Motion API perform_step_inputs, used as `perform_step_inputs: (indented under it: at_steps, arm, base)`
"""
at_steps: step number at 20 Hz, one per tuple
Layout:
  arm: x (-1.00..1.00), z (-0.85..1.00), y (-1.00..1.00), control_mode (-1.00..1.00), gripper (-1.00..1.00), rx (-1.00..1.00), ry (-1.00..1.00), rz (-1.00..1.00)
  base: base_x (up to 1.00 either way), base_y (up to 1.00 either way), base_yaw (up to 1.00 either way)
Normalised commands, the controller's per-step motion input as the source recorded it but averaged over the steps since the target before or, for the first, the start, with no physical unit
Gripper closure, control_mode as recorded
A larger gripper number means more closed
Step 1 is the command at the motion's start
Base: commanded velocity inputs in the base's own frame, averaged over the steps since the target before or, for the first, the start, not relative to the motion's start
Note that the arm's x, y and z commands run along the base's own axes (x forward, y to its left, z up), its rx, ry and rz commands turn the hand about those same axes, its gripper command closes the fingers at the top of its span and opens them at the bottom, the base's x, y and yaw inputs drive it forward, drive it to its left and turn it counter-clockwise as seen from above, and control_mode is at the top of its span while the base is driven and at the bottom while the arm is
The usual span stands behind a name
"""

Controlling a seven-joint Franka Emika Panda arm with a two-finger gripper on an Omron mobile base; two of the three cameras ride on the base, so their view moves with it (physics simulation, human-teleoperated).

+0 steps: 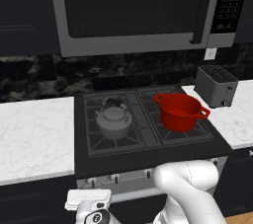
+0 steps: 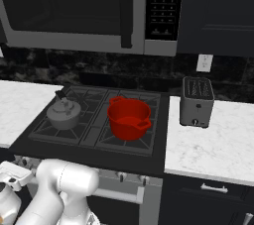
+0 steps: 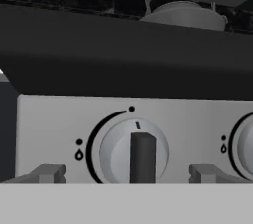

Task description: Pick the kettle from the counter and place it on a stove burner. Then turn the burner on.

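Fingertips (image 3: 49,172) wide apart, straddling knob (image 3: 134,152) on stove front; end effector (image 3: 127,173) empty. Kettle (image 1: 114,119) already set on left burner (image 1: 114,136). Best advanced squarely, clamped on centre bar, then twisted.

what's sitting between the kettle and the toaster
The red pot stands between them, on the right-hand burner grate, with the kettle on the left burner and the toaster on the counter; both base views show it.

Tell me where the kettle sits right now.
The kettle sits on the stove's left burner grate, left of the red pot in both base views.
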Motion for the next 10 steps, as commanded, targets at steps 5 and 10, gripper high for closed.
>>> perform_step_inputs:
  at_steps: [5,10]
  arm:
    - [0.0,0.21,0.0,-1.0,-1.0,0.02,-0.02,0.0]
    - [0.0,0.11,0.0,-1.0,-1.0,0.0,0.0,0.0]
  base:
    - [0.0,0.0,0.0]
    - [0.0,0.0,0.0]
